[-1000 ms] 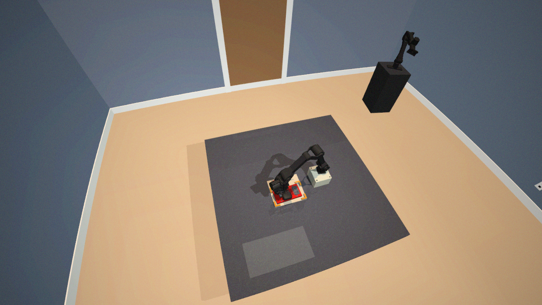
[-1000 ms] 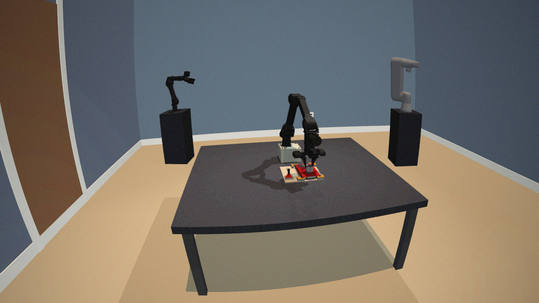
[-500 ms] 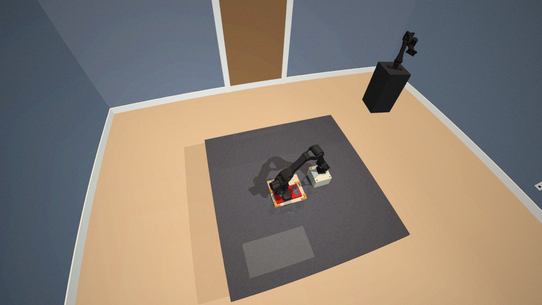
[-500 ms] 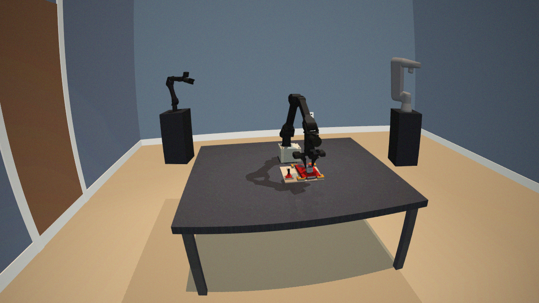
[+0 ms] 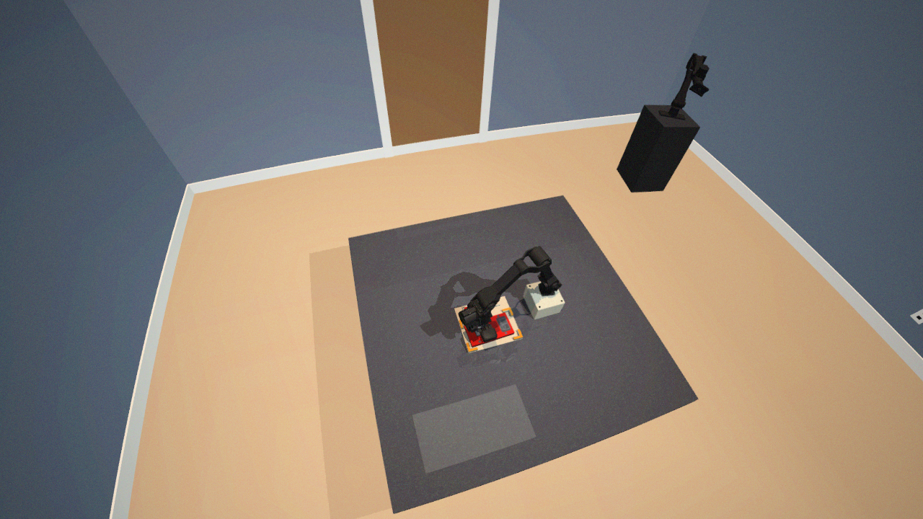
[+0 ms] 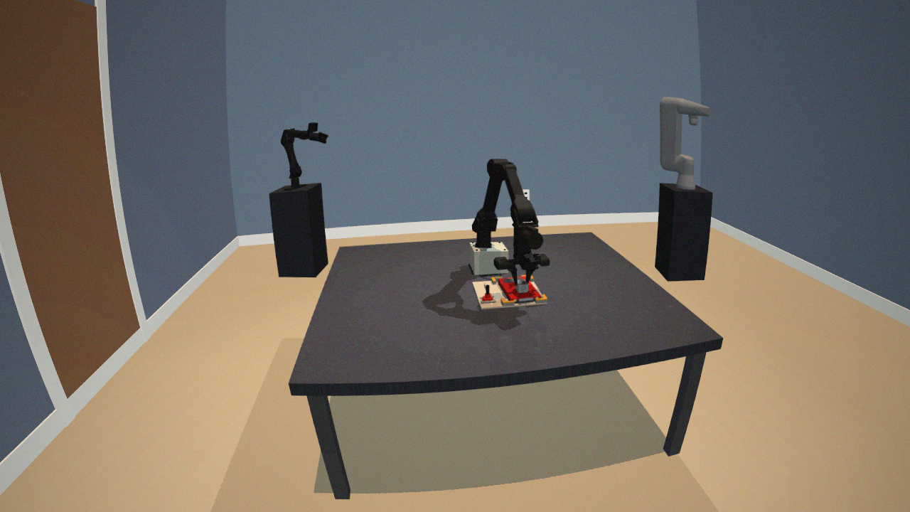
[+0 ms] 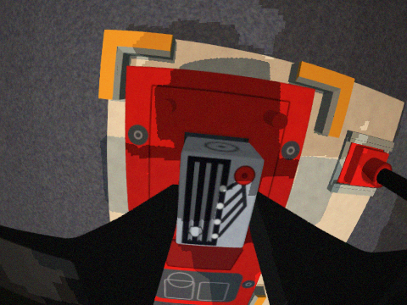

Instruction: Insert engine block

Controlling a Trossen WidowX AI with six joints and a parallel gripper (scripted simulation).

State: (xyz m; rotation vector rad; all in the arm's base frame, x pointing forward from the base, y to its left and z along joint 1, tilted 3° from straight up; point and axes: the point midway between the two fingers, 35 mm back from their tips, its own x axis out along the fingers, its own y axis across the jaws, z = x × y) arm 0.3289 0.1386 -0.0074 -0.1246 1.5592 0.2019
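A black robot arm (image 5: 506,282) (image 6: 493,190) rises from a pale box (image 5: 547,308) (image 6: 486,262) on a dark desk (image 5: 580,387) (image 6: 382,318) and bends down over a flat cream board (image 5: 507,299) (image 7: 360,95). Its hand (image 5: 481,331) (image 6: 522,281) (image 7: 214,196) is closed on the grey engine block (image 6: 522,288) (image 7: 182,199), with 1 black finger on each side. The block is at the opening (image 7: 216,135) in the red car body (image 5: 498,334) (image 6: 509,291) (image 7: 140,110); a dark strip of that opening shows past the block's far edge in the wrist view. How deep the block sits cannot be told, and the rib cannot be made out. The top of the block carries black slots, white dots and 1 red round mark. The car body lies flat on the board, between orange corner pieces (image 7: 110,63) (image 7: 345,95); 2 of them show in full in the wrist view. Beside it on the board stands a small red piece (image 6: 487,298) (image 7: 356,167) with a black stick (image 7: 392,180). Behind the desk, 2 dark pedestals (image 6: 297,232) (image 6: 673,235) carry 1 black arm (image 6: 291,156) and 1 grey arm (image 6: 669,136)
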